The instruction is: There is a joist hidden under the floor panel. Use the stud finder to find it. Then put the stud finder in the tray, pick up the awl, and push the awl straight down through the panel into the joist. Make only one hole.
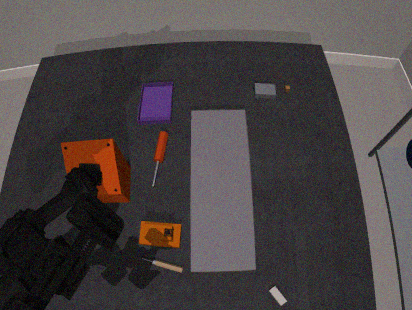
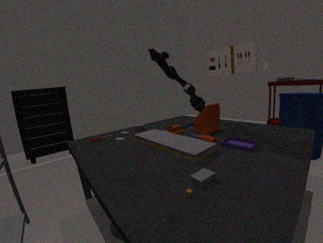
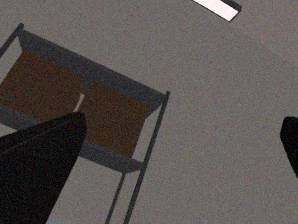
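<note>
The grey floor panel (image 1: 222,190) (image 2: 176,143) lies flat in the middle of the dark table. The orange stud finder (image 1: 160,234) (image 2: 175,128) lies on the table just left of the panel's near end. A screwdriver (image 1: 160,147) (image 2: 208,138), with an orange handle and a thin shaft, lies left of the panel, below the purple tray (image 1: 156,102) (image 2: 239,143). The tray is empty. My gripper (image 2: 154,52) (image 3: 182,124) is open and empty, raised high above the table on the stretched arm. In the wrist view it faces a shelf and the ceiling, with no task object in sight.
The arm's orange base box (image 1: 97,167) (image 2: 208,119) stands left of the screwdriver. The wooden-handled awl (image 1: 167,266) lies near the stud finder. A small grey block (image 1: 265,89) (image 2: 202,175), a tiny orange cube (image 1: 287,87) (image 2: 189,191) and a white piece (image 1: 277,295) lie about the table.
</note>
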Controlling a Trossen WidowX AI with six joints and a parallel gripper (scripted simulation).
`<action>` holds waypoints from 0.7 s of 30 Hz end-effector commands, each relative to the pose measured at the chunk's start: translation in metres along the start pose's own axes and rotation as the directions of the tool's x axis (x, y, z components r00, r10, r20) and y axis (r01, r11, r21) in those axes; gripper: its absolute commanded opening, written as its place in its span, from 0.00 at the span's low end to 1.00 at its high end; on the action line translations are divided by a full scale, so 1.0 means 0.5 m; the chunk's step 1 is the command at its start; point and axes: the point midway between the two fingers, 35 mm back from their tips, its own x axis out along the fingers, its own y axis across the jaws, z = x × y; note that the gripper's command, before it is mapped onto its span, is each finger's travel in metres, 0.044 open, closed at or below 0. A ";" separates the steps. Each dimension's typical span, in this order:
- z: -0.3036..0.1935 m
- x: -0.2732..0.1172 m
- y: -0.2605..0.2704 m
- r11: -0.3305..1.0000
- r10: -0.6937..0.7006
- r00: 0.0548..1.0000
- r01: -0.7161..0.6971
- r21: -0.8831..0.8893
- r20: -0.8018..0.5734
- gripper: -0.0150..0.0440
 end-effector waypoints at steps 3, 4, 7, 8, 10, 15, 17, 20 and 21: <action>-0.134 -0.033 0.157 0.972 0.213 0.936 -0.174 0.157 -0.281 1.00; -0.156 -0.045 0.181 0.964 0.244 0.913 -0.192 0.184 -0.327 1.00; -0.221 -0.088 0.248 0.937 0.330 0.825 -0.228 0.264 -0.458 1.00; -0.242 -0.105 0.269 0.928 0.356 0.790 -0.234 0.290 -0.499 1.00; -0.282 -0.144 0.309 0.910 0.401 0.711 -0.239 0.338 -0.577 1.00; -0.369 -0.263 0.392 0.875 0.481 0.472 -0.212 0.435 -0.739 1.00; -0.397 -0.317 0.419 0.867 0.498 0.364 -0.190 0.461 -0.787 1.00; -0.432 -0.408 0.453 0.861 0.507 0.186 -0.150 0.486 -0.841 1.00; -0.442 -0.441 0.462 0.861 0.505 0.124 -0.135 0.490 -0.854 1.00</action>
